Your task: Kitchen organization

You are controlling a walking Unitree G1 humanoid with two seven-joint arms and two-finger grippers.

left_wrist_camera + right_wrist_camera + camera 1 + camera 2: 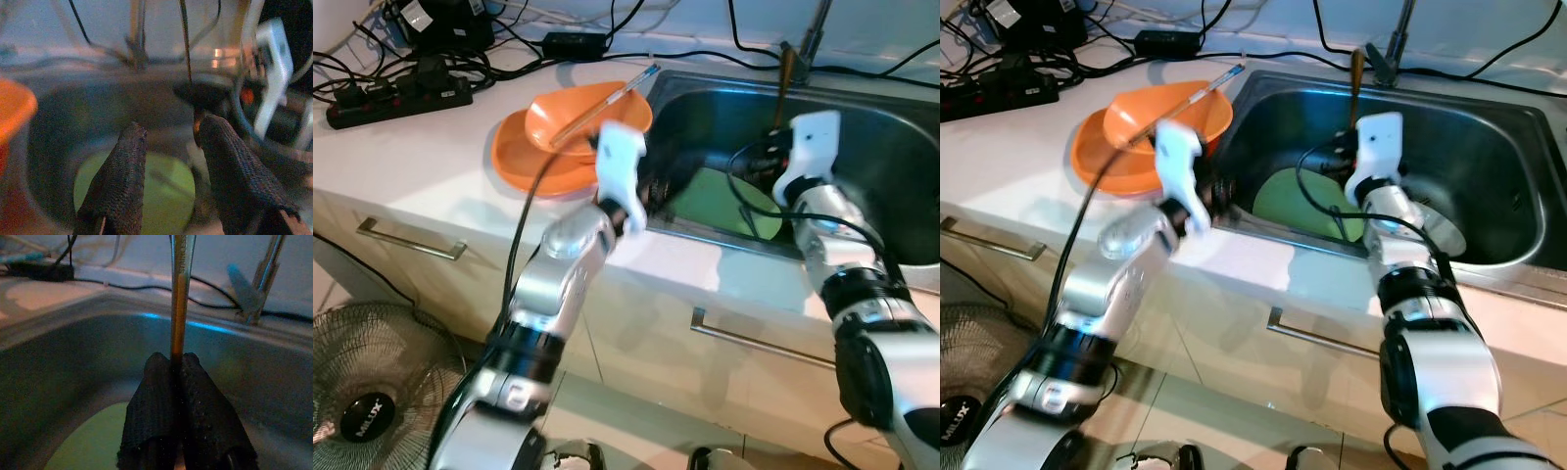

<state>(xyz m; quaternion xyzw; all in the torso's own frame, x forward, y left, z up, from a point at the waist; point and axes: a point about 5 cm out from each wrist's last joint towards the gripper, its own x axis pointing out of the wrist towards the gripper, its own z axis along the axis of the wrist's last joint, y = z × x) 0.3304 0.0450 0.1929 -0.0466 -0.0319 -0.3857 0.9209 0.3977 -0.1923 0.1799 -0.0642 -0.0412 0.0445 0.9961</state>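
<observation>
The slim utensil (179,298), metal-handled by the look of it, stands upright over the sink (891,186), pinched between the pressed-together fingers of the right pincer (177,382); a thin, smooth shaft like that could, I judge, slide or swing and drop onto the green plate (724,201) lying in the basin; the left pincer (168,166) hovers spread just beside it, so the arms might knock together; the orange bowls (558,137) on the worktop (411,166) carry loose chopsticks (607,98) that a nudge could roll; the floor fan (367,416) reads "MILUX".
</observation>
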